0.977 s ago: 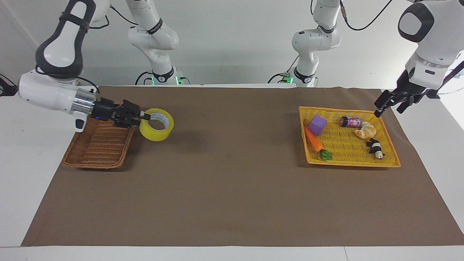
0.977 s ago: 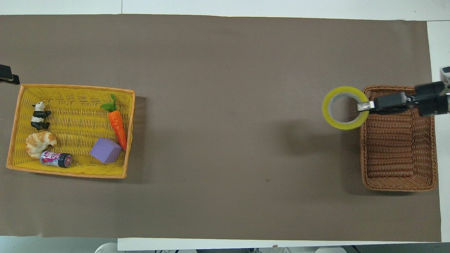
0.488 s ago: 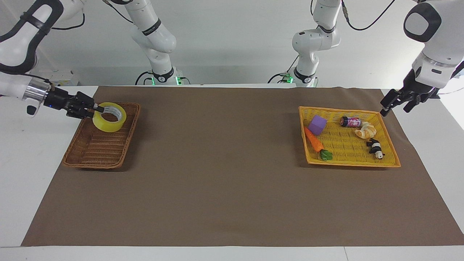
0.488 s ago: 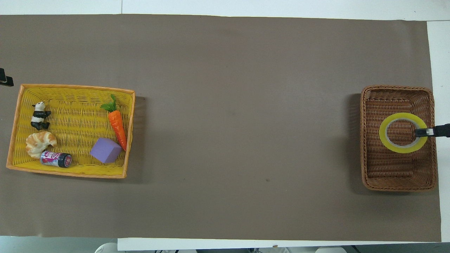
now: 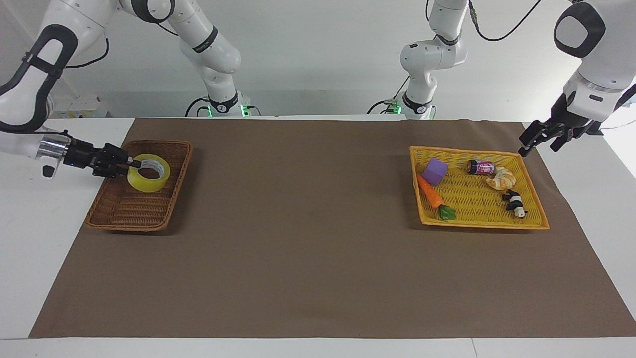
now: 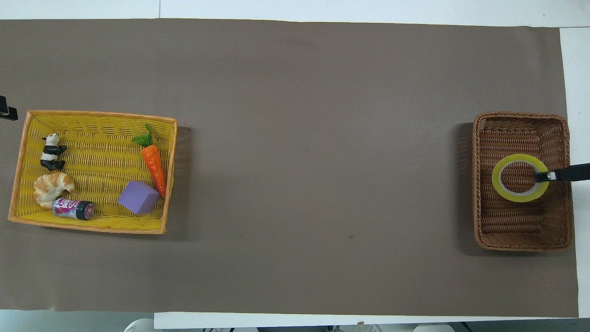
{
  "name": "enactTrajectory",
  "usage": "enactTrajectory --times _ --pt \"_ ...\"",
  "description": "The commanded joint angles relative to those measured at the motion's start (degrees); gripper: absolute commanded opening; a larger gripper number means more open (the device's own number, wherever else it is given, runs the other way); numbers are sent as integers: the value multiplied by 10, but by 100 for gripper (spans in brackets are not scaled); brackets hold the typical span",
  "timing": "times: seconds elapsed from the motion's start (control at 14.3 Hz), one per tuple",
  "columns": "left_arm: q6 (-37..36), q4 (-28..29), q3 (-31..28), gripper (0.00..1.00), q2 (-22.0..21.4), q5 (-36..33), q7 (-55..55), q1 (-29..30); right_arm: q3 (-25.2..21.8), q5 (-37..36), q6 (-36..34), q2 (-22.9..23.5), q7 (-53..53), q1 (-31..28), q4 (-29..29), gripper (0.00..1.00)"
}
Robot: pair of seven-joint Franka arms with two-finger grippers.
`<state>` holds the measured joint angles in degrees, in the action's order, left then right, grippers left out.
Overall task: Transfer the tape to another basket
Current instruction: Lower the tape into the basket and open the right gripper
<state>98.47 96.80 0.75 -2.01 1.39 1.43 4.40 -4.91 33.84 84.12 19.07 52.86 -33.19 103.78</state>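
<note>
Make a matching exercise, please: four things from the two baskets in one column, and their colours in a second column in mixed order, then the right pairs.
Things:
1. tape, held by the right pincer over the wicker basket
2. cube in the yellow basket
3. carrot
4. panda figure

Colours:
A. orange with green leaves
B. black and white
C. translucent yellow
D. purple

Pairs: 1-C, 2-D, 3-A, 4-B
</note>
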Motion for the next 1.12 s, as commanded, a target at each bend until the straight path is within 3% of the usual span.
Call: enactTrajectory --times 0.0,0.28,0.35,0.42,0.49,1.05 --pt "-14 -4 5 99 -6 -11 -5 6 5 -22 23 -13 31 -4 29 0" --pt "-56 -9 7 99 -12 -23 -12 9 5 -34 43 -16 41 -4 44 2" --pt "-81 -14 7 99 -8 -23 -12 9 5 -47 46 -16 41 -3 42 18" --pt "-96 -31 7 99 -5 -24 -12 4 5 -57 51 -16 42 -2 41 54" --pt "-110 -42 7 99 -2 -24 -12 3 5 -59 54 -15 44 -1 40 100" --pt "-159 -71 7 99 10 -27 -12 -22 10 -81 67 -32 47 29 10 100"
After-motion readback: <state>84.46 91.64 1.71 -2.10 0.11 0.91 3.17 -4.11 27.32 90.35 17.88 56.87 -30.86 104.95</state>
